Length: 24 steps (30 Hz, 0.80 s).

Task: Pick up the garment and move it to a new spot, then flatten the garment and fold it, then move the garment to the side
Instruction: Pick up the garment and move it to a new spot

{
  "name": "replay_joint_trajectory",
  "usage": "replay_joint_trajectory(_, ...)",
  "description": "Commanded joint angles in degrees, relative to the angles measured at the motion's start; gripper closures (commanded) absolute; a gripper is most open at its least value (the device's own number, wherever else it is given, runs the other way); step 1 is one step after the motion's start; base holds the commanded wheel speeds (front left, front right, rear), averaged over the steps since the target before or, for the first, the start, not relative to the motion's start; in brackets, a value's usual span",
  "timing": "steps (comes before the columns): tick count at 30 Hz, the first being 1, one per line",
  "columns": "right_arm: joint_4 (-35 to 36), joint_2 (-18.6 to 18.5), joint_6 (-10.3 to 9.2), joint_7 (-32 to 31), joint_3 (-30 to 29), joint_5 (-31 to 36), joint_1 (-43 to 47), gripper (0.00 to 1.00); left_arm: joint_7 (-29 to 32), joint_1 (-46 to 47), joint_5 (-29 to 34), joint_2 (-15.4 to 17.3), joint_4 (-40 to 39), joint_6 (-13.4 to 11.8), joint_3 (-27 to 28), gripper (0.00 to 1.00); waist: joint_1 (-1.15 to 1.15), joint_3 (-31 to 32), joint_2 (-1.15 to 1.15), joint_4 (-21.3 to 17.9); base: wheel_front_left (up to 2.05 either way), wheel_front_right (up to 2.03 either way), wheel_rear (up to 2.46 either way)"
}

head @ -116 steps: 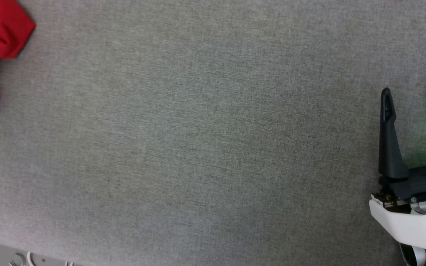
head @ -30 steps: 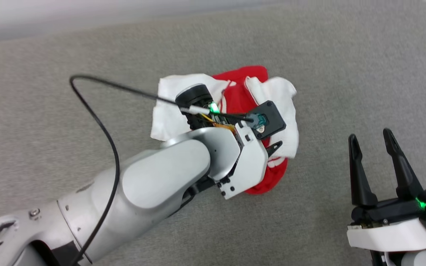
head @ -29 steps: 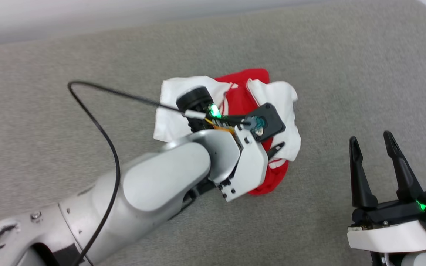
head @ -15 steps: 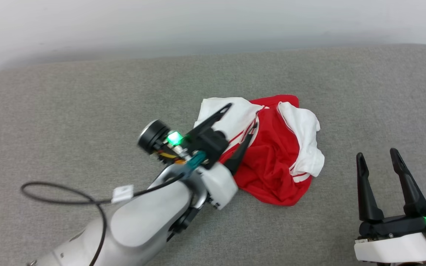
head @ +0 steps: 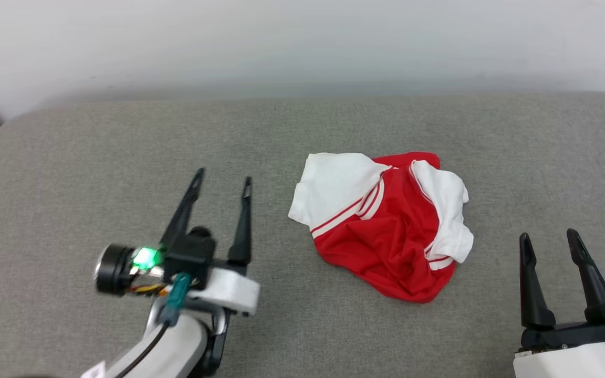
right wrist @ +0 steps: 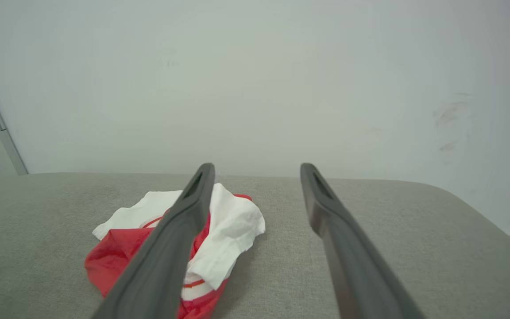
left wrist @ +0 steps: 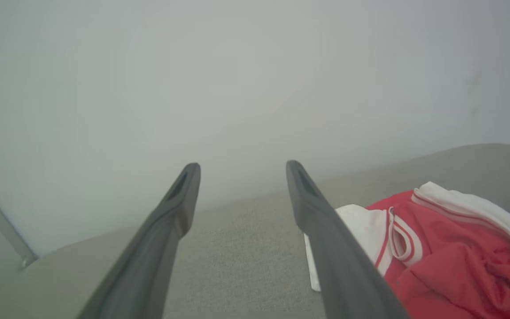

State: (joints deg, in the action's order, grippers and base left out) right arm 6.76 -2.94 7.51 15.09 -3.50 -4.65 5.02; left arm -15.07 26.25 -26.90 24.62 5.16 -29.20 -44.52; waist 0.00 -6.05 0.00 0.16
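In the head view the garment [head: 386, 226] is seen whole. It lies crumpled on the grey fabric surface [head: 97, 157], right of centre and between the two arms. Its red body is bunched, and white sleeves with red-and-white striped trim are folded over it.

The left wrist view gives a closer look at that striped trim, with the garment just right of the arm's right-hand finger. The right wrist view adds the rounded end of the surface and faint marks on the pale wall [right wrist: 450, 115]. There the garment is partly hidden behind the left-hand finger.

The left gripper [head: 224, 175] is spread wide, nothing is held between its fingers, and it is kept clear of the garment. A green light [head: 145, 257] is lit at its wrist. The right gripper [head: 548, 234] is likewise spread wide and empty, near the garment's right edge but apart from it.

One garment is counted, with two white sleeves. Two grippers are counted, each with two dark fingers.
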Motion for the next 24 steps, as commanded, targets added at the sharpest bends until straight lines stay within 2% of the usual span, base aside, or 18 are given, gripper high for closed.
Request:
replay_joint_trajectory(1,-0.3,0.1,-0.04,0.1,-0.2,-0.2,0.7,0.0,-0.1,-2.2,1.1,0.0,-1.1,-0.7,1.7,0.0,0.0,0.3,0.0,0.3,0.0,0.0,0.0)
replay_joint_trajectory(5,-0.7,0.1,-0.04,0.1,-0.3,-0.3,1.0,0.0,-0.1,-8.8,4.6,-1.2,-3.9,-1.3,7.9,0.0,0.0,0.9,0.0,0.9,0.0,0.0,0.0)
replay_joint_trajectory(9,-1.3,0.1,-0.04,0.1,-0.3,-0.7,1.8,0.0,-0.1,-14.2,7.4,-3.0,-5.7,0.1,12.7,0.0,0.0,1.8,0.0,1.4,0.0,0.0,0.0)
replay_joint_trajectory(17,-2.8,0.1,-0.04,0.1,0.0,-2.0,3.7,0.0,-0.1,-23.5,11.2,-7.4,-5.8,5.8,20.4,0.0,0.0,4.2,0.0,1.7,0.0,0.0,0.0)
replay_joint_trajectory(24,-4.1,0.1,-0.04,0.1,-0.1,-3.3,5.5,0.0,-0.1,-27.9,14.2,-11.4,-4.6,11.1,25.2,0.0,0.0,5.5,0.0,2.0,0.0,0.0,0.0)
